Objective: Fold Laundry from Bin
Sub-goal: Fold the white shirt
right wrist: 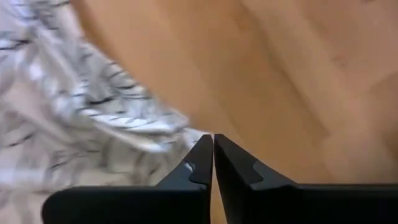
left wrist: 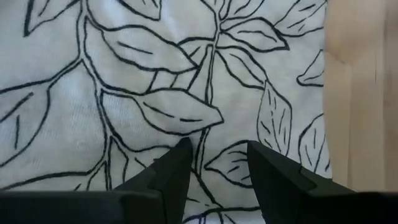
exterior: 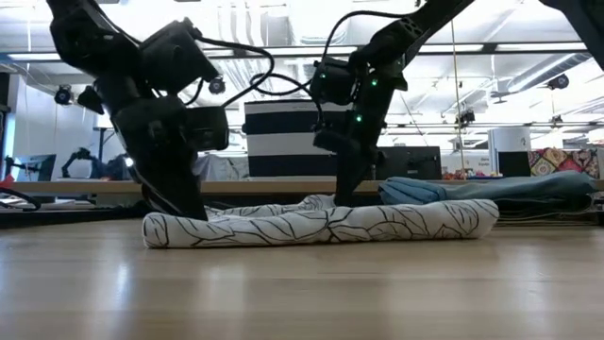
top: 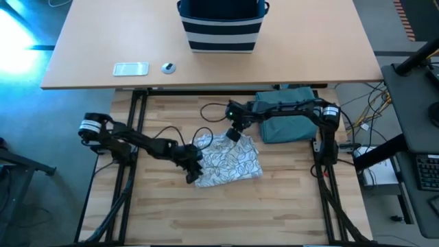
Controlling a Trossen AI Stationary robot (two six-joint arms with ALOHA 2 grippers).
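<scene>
1. Grey-white leaf-print garment lies bunched and roughly folded on the wooden counter, near its middle; in the low view it reads as a low flat roll.
2. Left hand sits at the garment's left edge, low on the cloth. In its wrist view the fingers stand partly apart over the leaf print, nothing visibly pinched between them.
3. Right hand is at the garment's far edge, toward the teal pile. Its fingers are pressed together, tips just past the cloth's edge over bare wood; no fabric seen caught between them.
4. Teal-green garment lies in a folded heap on the counter to the right, under the right arm, just beside the patterned one; whether they touch, cannot tell.
5. Bin, navy with white stripes, stands on the lighter far table, well apart from both hands; its contents cannot be made out.
6. A small clear flat thing and a small round thing lie on that far table, left of the bin.
</scene>
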